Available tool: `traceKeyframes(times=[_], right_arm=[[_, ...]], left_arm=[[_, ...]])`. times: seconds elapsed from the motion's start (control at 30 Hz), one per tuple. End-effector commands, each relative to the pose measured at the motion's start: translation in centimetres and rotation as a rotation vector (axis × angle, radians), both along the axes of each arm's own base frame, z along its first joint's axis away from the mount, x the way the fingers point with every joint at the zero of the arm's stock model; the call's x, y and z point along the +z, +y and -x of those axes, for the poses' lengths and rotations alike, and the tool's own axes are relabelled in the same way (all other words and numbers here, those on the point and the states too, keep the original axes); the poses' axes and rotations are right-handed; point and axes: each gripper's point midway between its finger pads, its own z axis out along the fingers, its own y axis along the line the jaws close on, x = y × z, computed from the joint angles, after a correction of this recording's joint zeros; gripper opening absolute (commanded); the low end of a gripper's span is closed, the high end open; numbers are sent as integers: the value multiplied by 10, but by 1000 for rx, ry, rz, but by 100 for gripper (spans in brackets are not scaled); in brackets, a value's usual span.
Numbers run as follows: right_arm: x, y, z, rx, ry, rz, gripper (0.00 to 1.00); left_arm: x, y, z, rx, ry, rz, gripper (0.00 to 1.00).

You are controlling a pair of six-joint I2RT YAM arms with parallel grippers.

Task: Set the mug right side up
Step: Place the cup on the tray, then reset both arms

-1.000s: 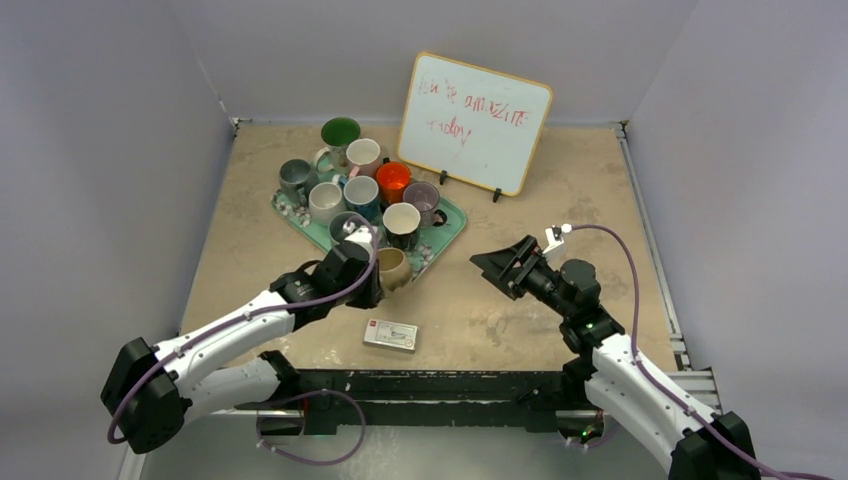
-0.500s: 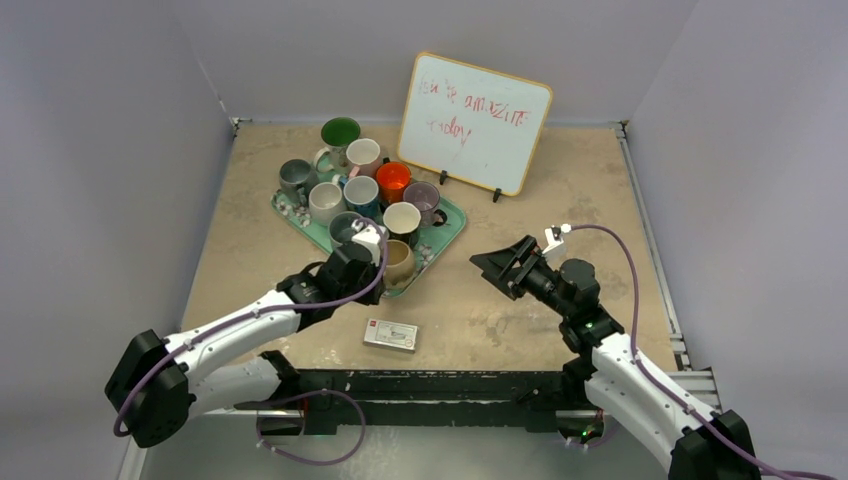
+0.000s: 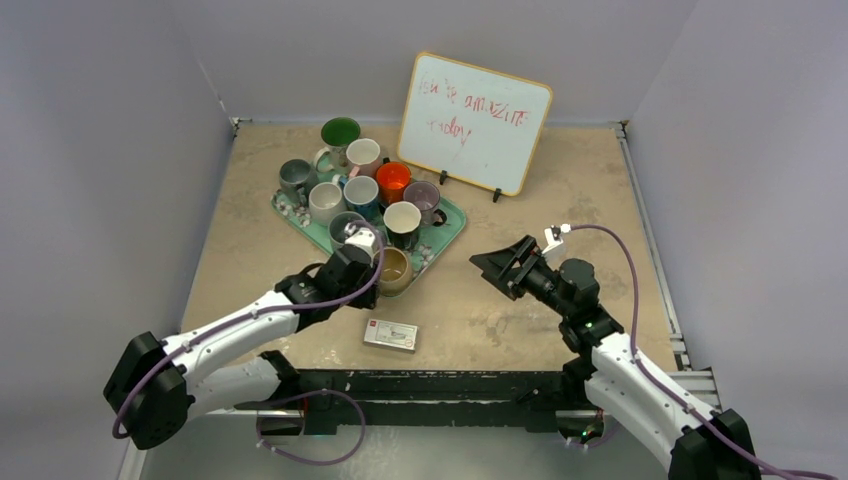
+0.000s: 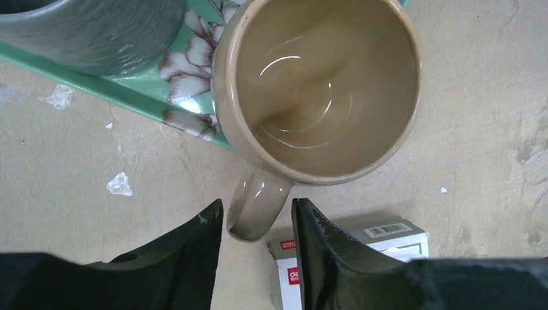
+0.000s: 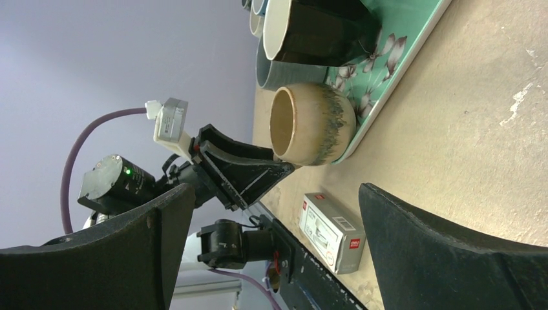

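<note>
The tan mug [image 3: 394,268] stands upright, mouth up, on the near corner of the green floral tray [image 3: 452,216], partly overhanging the tray edge. In the left wrist view the mug [image 4: 323,84] shows its empty inside and its handle [image 4: 255,210] points at the camera. My left gripper [image 4: 256,216] is open, its fingers on either side of the handle with small gaps. It sits just left of the mug in the top view [image 3: 374,274]. My right gripper [image 3: 497,266] is open and empty, hovering right of the tray, facing the mug [image 5: 313,126].
Several other mugs stand upright on the tray [image 4: 148,97]. A small white and grey box [image 3: 391,335] lies near the front table edge, just below the left gripper [image 4: 362,242]. A whiteboard [image 3: 475,120] stands at the back.
The tan mug went from tilted in the left gripper to standing upright on the tray corner. The left gripper's fingers now stand slightly apart from the handle. The right arm has not moved.
</note>
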Motion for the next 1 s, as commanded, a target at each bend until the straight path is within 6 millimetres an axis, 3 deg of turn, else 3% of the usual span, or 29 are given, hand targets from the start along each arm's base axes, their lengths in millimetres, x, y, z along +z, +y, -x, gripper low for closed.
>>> traceKeyframes(times=[0.0,0.17,0.37,0.5,0.63,0.73,0.83,0.97], right_arm=[[6,-1,-4,-12,-35,-10,99],[4,-1,-3,-9,-34,-8,99],[5,-2,-3,-8,-45,3,99],[13,-2,-3,6,-70,58,99],[26,-14,-8,7,-140,255,99],[31,-36,-11,-31,-129,454,99],[49,-59,-16,-86,-148,607,99],[84,-82,-15,-162,-203,704,99]], left_arm=[[12,2,0,56,-5,44,44],[20,1,-2,69,-25,71,47],[24,-1,-10,73,-48,53,39],[41,-2,-12,75,-67,67,46],[86,-6,-11,37,-137,142,56],[129,-8,-4,-28,-210,206,81],[176,3,3,-19,-287,259,84],[221,15,19,-41,-359,322,86]])
